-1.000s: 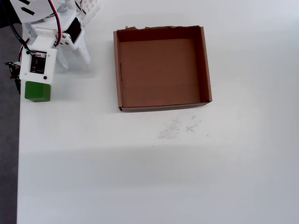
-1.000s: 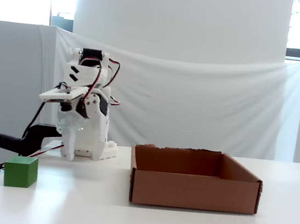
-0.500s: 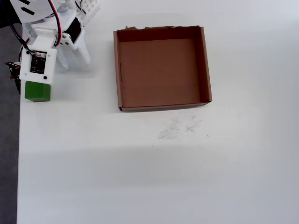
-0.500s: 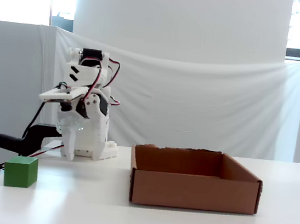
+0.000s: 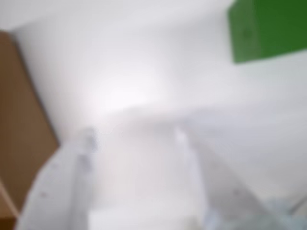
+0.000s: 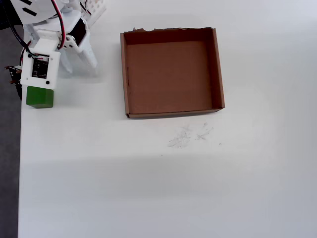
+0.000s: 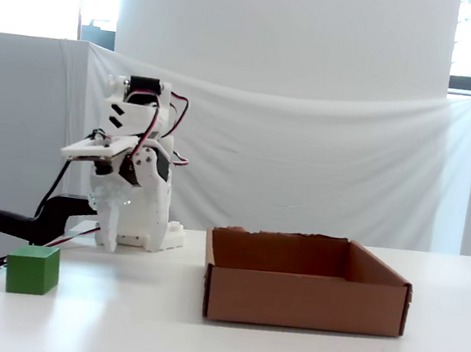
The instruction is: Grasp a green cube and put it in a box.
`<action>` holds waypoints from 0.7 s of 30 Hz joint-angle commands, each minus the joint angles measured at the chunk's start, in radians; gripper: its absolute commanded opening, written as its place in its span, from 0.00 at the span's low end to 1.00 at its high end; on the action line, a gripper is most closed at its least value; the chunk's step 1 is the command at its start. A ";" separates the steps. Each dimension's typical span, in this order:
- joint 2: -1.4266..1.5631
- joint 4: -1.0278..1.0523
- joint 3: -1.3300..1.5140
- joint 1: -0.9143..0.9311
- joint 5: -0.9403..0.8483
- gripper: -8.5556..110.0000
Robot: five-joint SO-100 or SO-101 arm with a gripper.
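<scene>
The white desk [image 6: 148, 188] is seen carrying everything, with a few faint scuff marks [image 6: 190, 135] just below the box in the overhead view. The box [image 6: 218, 69] is set squarely to the desk edges, open side up, its ragged torn rim lying along the top edge in the overhead view; nothing is seen inside it. The folded white arm [image 7: 131, 180] is placed at the desk's upper left corner in the overhead view, well apart from the box. The jaws [image 5: 136, 139] are seen partly open in the blurred wrist view, with only bare desk between them; nothing is held or touched. The green cube [image 6: 39, 97] is found resting flat near the desk's left edge, its faces square to that edge, no long axis being evident.
</scene>
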 commanded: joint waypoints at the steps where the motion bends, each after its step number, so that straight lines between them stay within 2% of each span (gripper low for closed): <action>1: -0.061 -0.018 -0.017 -0.018 0.005 0.24; 6: -0.276 -0.028 -0.210 0.017 -0.015 0.25; 21: -0.764 -0.044 -0.709 0.331 -0.528 0.31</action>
